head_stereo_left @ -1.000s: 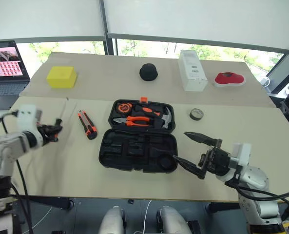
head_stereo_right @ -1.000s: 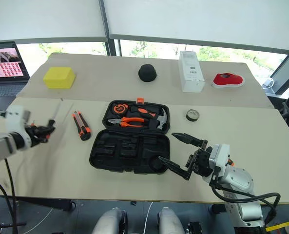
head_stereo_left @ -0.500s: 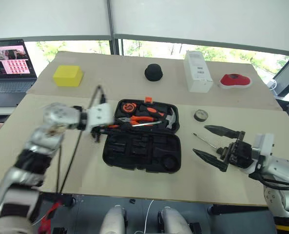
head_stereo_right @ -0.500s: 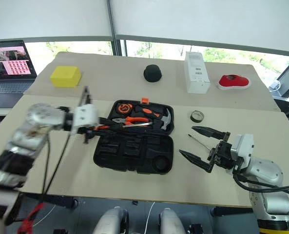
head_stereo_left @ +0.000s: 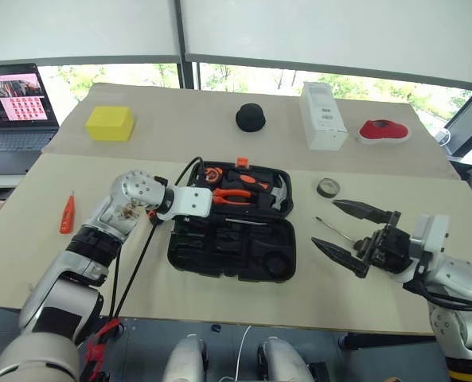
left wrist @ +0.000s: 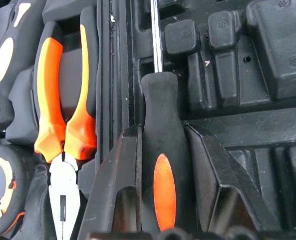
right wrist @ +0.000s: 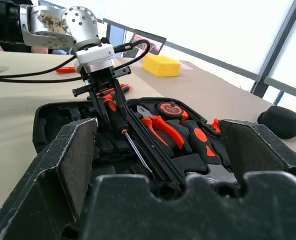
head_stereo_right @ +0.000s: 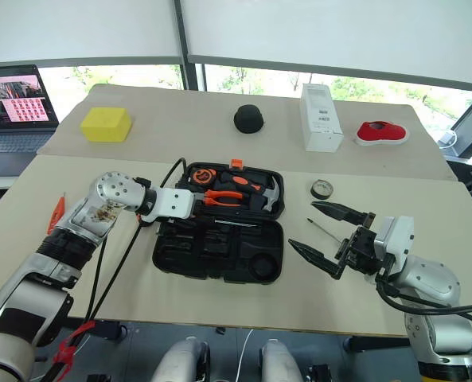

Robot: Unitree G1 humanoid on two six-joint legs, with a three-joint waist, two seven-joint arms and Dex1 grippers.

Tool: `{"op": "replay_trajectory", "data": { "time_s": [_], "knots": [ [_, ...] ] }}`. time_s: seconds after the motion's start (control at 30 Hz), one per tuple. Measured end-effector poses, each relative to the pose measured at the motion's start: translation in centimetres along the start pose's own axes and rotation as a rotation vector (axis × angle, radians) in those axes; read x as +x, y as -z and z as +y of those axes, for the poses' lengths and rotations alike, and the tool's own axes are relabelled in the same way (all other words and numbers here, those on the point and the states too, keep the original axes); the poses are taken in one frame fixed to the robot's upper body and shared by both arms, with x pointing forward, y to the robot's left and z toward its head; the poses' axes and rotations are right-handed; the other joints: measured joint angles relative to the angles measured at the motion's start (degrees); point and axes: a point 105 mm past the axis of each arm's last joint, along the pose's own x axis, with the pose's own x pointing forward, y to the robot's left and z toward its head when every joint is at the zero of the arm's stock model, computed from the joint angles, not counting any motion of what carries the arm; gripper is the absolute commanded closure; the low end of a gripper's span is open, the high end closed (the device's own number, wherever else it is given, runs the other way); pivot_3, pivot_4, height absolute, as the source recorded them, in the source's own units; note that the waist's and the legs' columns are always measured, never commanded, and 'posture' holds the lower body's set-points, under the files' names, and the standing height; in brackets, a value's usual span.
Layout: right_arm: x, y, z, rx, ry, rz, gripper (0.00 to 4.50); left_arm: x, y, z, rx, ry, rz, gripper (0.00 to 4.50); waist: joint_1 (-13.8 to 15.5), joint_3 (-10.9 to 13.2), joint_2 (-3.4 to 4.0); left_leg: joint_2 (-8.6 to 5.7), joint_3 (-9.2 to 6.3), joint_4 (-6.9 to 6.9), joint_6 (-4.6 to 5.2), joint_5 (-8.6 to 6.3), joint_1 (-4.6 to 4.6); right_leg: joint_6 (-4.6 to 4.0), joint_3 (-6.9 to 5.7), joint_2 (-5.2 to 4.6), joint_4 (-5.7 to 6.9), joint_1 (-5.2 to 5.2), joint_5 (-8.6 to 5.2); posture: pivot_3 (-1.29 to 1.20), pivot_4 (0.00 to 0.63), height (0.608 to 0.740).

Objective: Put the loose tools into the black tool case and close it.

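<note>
Left wrist view: left gripper (left wrist: 160, 165) pinching the black-and-orange handle of the long-shafted screwdriver (left wrist: 160, 150), steel shaft running along the moulded slots of the black tool case (head_stereo_left: 229, 248), just beside the hinge line. Orange-handled pliers (left wrist: 63, 115) seated in the neighbouring half, tape measure (left wrist: 0, 187) next to them. Case lying open on the beige table (head_stereo_left: 140, 278), hammer (head_stereo_left: 274, 193) stowed at the right end of the far half. Right gripper (head_stereo_left: 343, 231) spread wide, holding nothing, hovering over the table to the right of the case. Second screwdriver (head_stereo_left: 335, 231) lying on the table near that gripper, between its 2 fingers as seen from the head. Small dark tape roll (head_stereo_left: 327, 188) farther back on the table, apart from the case. All-orange tester screwdriver (head_stereo_left: 67, 215) well to the left, beyond the left arm. Utility knife partly hidden behind the left wrist (right wrist: 115, 90). At the far edge: yellow block (head_stereo_left: 110, 123), black dome-shaped object (head_stereo_left: 251, 118), white box (head_stereo_left: 323, 117), red item (head_stereo_left: 383, 130); laptop (head_stereo_left: 13, 107) off the left corner.
</note>
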Motion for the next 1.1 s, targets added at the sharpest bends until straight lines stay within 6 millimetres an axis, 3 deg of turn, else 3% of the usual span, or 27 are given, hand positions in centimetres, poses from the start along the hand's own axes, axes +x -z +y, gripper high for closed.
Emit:
{"op": "replay_trajectory", "data": {
  "time_s": [0.1, 0.13, 0.17, 0.3, 0.43, 0.6, 0.67, 0.8, 1.1],
  "knots": [
    [0.2, 0.1, 0.2, 0.01, -0.002, 0.0, 0.0, 0.2, -0.2, -0.3, -0.011, 0.009, -0.014, 1.65, 0.1, 0.0, 0.01, 0.0, -0.01, 0.01, 0.0, 0.0, 0.0, 0.0, 0.0, 0.0, 0.01, 0.0, 0.0, 0.0, 0.15, 0.74],
    [0.3, 0.1, 0.3, 0.012, -0.001, -0.005, 0.0, 0.3, -0.4, -0.5, -0.023, 0.007, -0.041, 1.06, 0.2, 0.0, 0.01, 0.0, -0.01, 0.04, 0.0, 0.0, 0.0, 0.0, 0.0, -0.01, 0.02, 0.01, 0.0, 0.0, 0.15, 0.74],
    [0.3, 0.1, 0.4, 0.014, 0.001, -0.008, 0.0, 0.3, -0.5, -0.7, -0.046, -0.003, -0.079, 0.89, 0.2, 0.0, 0.01, 0.0, -0.01, 0.05, 0.0, 0.0, -0.02, 0.0, 0.0, -0.01, 0.02, 0.0, 0.0, 0.0, 0.15, 0.74],
    [0.3, 0.1, 0.9, 0.025, 0.008, -0.012, 0.0, -0.6, -2.7, 0.6, -0.084, -0.104, -0.254, 0.89, 0.5, 0.0, 0.03, 0.04, -0.08, 0.26, 0.07, -0.04, -0.17, 0.01, -0.1, 0.0, 0.04, -0.03, 0.01, 0.0, 0.15, 0.74],
    [0.0, 0.4, 1.2, 0.045, 0.014, -0.002, 0.0, -1.9, -2.7, 1.2, -0.143, -0.176, -0.323, 2.07, 0.4, 0.0, 0.05, 0.04, -0.09, 0.29, 0.09, -0.06, -0.16, 0.01, -0.11, 0.0, 0.06, -0.01, 0.01, 0.0, 0.15, 0.74],
    [0.1, 0.4, 1.1, 0.043, 0.015, -0.008, 0.0, -0.7, -1.9, 0.3, -0.249, -0.169, -0.353, 3.93, 0.5, 0.0, 0.06, 0.04, -0.1, 0.37, 0.09, -0.06, -0.19, 0.04, -0.12, 0.01, 0.07, -0.01, 0.03, 0.0, 0.15, 0.74],
    [0.2, 0.3, 0.9, 0.037, 0.015, -0.014, 0.0, -0.4, -1.8, 0.2, -0.263, -0.173, -0.353, 4.45, 0.5, 0.0, 0.07, 0.03, -0.1, 0.38, 0.09, -0.06, -0.19, 0.05, -0.11, 0.0, 0.06, 0.0, 0.03, 0.0, 0.15, 0.74],
    [0.2, 0.5, 0.8, 0.043, 0.022, -0.012, 0.0, 0.7, -1.1, -0.7, -0.307, -0.165, -0.33, 4.45, 0.5, 0.0, 0.07, 0.03, -0.11, 0.38, 0.09, -0.06, -0.21, 0.05, -0.12, 0.01, 0.06, 0.0, 0.03, 0.0, 0.15, 0.74],
    [0.2, 0.5, 0.8, 0.049, 0.03, -0.017, 0.0, 2.1, -0.8, -0.6, -0.314, -0.169, -0.258, 4.45, 0.7, 0.0, 0.1, 0.0, -0.11, 0.41, 0.09, -0.06, -0.17, 0.07, -0.13, -0.01, 0.06, 0.07, 0.05, 0.0, 0.15, 0.74]
  ]
}}
